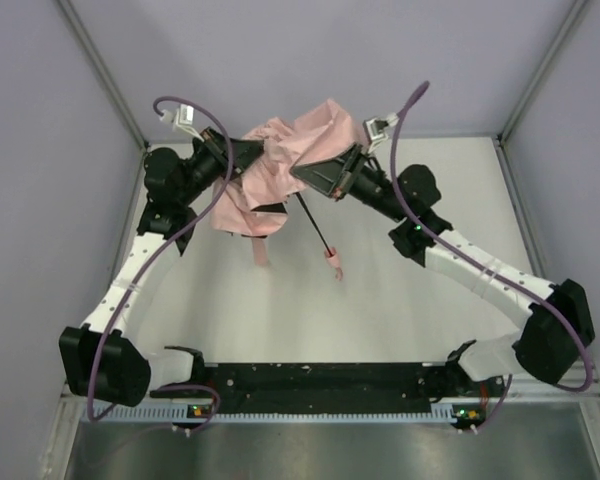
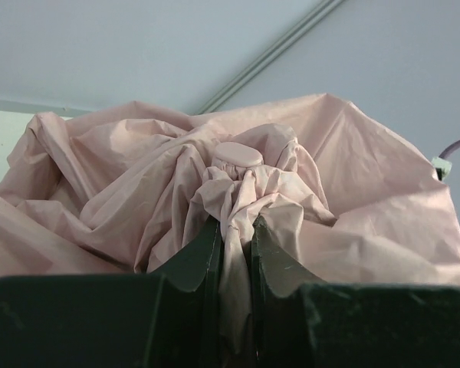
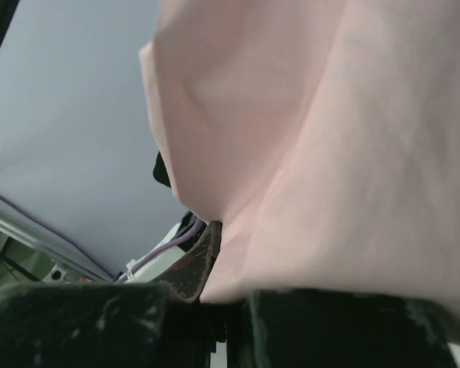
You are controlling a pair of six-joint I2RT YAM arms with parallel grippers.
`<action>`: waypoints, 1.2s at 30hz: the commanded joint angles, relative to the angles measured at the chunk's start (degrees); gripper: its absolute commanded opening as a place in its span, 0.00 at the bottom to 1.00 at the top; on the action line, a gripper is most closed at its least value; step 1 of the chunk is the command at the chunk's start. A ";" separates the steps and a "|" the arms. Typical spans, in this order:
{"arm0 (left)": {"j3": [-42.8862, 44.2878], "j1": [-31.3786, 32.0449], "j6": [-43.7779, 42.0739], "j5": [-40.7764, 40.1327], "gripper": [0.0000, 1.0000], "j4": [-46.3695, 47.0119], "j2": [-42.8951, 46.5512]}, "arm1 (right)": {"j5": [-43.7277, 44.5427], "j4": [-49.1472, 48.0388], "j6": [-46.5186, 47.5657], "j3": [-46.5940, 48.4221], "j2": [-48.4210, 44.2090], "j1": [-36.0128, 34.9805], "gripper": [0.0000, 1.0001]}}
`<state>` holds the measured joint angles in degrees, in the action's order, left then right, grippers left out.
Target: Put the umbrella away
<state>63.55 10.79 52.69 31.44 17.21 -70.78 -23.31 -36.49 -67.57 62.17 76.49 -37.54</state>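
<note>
Holding the umbrella above the far middle of the table, the left gripper is clamped on bunched fabric beside the cap. The right gripper is fabric-covered, so its closure cannot be told. Risk: the thin cloth slips or tears, dropping the dangling shaft and handle.

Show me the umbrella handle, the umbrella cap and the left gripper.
umbrella handle (image 1: 334, 264), top view, pink grip at shaft's end
umbrella cap (image 2: 238, 154), left wrist view, flat round top
left gripper (image 2: 235, 230), left wrist view, between its fingertips
</note>
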 commanded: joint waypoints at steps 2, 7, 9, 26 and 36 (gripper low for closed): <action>3.07 2.13 2.16 -4.55 0.00 8.10 -1.37 | -0.05 6.50 1.47 11.89 8.04 -8.95 0.00; -0.35 2.57 5.76 -3.75 0.00 13.54 -1.03 | 0.28 15.28 4.89 13.15 8.25 -9.22 0.04; -1.76 2.57 5.67 -3.93 0.00 14.95 -0.58 | -1.20 20.91 7.44 13.24 6.75 -8.78 0.19; -0.27 -1.21 2.33 13.63 0.00 28.31 -6.03 | -12.89 60.97 30.11 1.17 -25.78 6.48 0.78; -2.64 -1.03 6.89 20.50 0.00 35.77 -6.56 | -18.60 65.14 44.45 26.30 -6.82 18.82 0.82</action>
<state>60.23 9.65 55.90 48.60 42.28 -77.58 -38.13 26.81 -31.88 79.05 62.85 -18.98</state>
